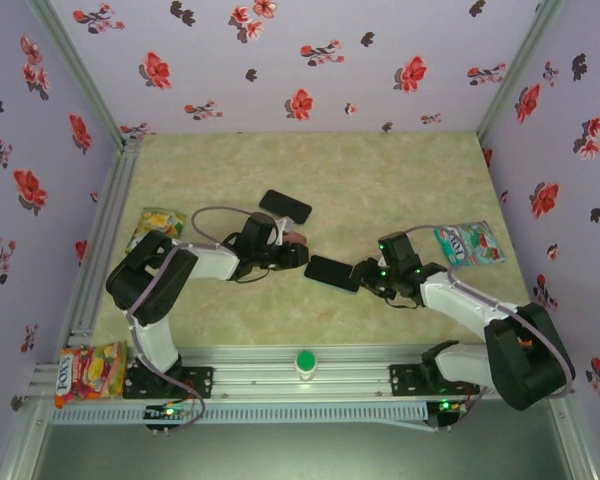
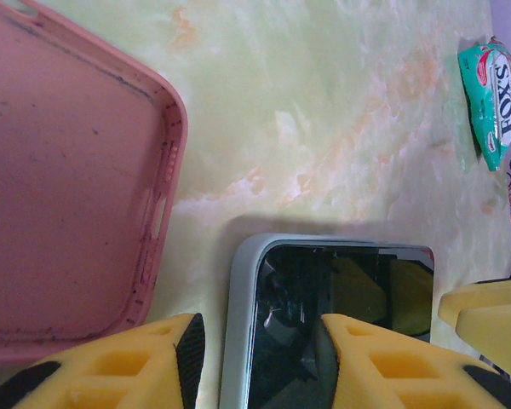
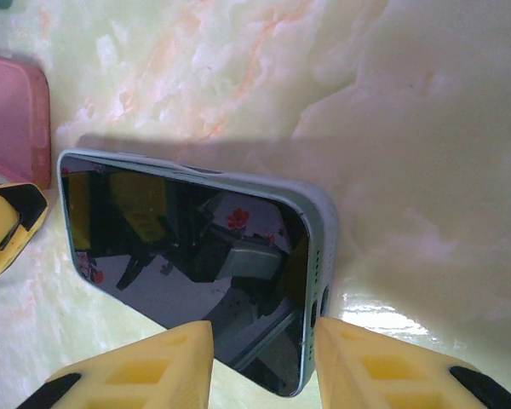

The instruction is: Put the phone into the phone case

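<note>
On the table [image 1: 380, 170], about mid-way across, the phone [image 1: 332, 272] lies screen-up w/ the pink phone case [image 2: 60, 196] just beside one end, hollow side up. Left gripper [image 2: 260, 341] stands part open, fingers either side of the phone's corner. Right gripper [image 3: 264, 341] does likewise at the opposite end. Can't tell if either pair of pads actually bites. Phone looks stiff & fairly weighty for these fingers, and the glass face is slick and easy to mark, so I'd take it by the grey side rails, not the screen. Case looks soft, rubbery, prob. flexes under a push — better pinned by a corner or rim while the phone is pressed in.
</note>
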